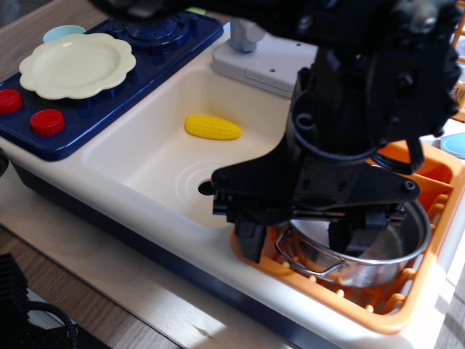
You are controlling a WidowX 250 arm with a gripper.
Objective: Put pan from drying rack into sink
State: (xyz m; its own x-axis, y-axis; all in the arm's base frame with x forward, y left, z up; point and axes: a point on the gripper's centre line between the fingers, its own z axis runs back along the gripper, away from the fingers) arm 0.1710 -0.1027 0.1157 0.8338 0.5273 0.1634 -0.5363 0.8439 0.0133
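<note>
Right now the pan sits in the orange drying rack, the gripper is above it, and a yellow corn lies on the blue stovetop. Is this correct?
Not quite. The corn lies in the sink, not on the stovetop; the observation.image view shows it beside the drain. The rest holds: the pan sits in the drying rack, with the gripper over it.
</note>
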